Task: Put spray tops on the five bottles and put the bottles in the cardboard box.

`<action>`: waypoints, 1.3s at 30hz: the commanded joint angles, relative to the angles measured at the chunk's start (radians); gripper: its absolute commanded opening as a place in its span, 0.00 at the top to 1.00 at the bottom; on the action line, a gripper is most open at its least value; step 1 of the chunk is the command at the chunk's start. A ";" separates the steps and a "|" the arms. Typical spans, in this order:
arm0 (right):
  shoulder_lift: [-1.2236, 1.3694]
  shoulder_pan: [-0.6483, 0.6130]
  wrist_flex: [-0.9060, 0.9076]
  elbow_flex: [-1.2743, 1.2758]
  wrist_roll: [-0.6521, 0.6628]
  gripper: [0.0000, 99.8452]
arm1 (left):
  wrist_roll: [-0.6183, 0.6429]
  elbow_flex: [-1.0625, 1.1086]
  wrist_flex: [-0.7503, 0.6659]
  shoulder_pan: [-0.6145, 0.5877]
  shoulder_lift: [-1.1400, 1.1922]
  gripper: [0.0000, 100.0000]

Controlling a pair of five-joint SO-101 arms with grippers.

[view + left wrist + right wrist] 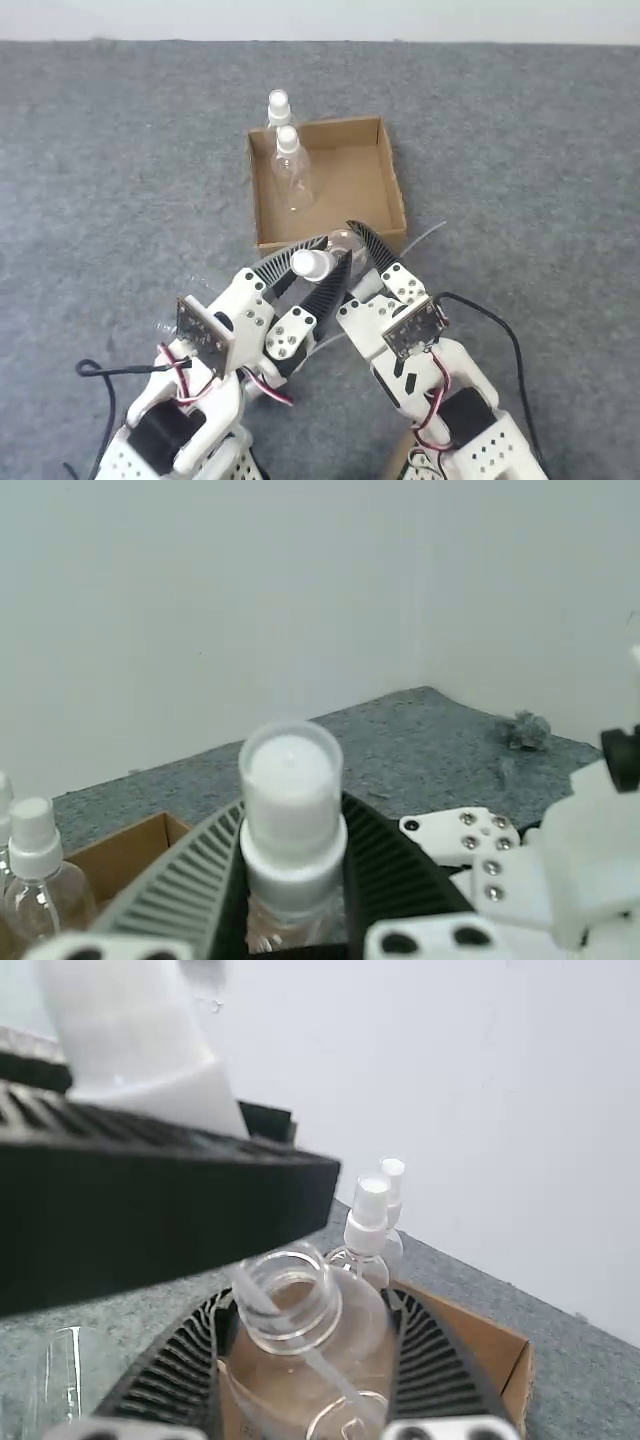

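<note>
The left tool (293,855) clamps the spray top (291,780) by its collar — light, rigid, slick — just above the right tool (305,1360), which grips the open bottle (285,1305); thin walls probably dent, so hold mid-body.

The high camera looks down on the bench (520,150) from over the arms, while the wrist cameras sit very near behind the left end effector (292,825) and the right end effector (305,1310), both facing almost level toward the white wall (300,580), and all three views share the cardboard box (392,180).
</note>
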 commanded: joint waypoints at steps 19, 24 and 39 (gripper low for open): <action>-0.036 0.031 -0.002 0.018 -0.015 0.97 | -0.216 -0.084 0.129 -0.008 -0.014 0.86; -0.036 0.031 0.010 0.018 -0.014 0.97 | -0.215 -0.194 0.259 -0.008 -0.014 0.85; -0.036 0.015 0.027 0.018 -0.008 0.97 | -0.110 -0.280 0.321 -0.149 -0.017 0.87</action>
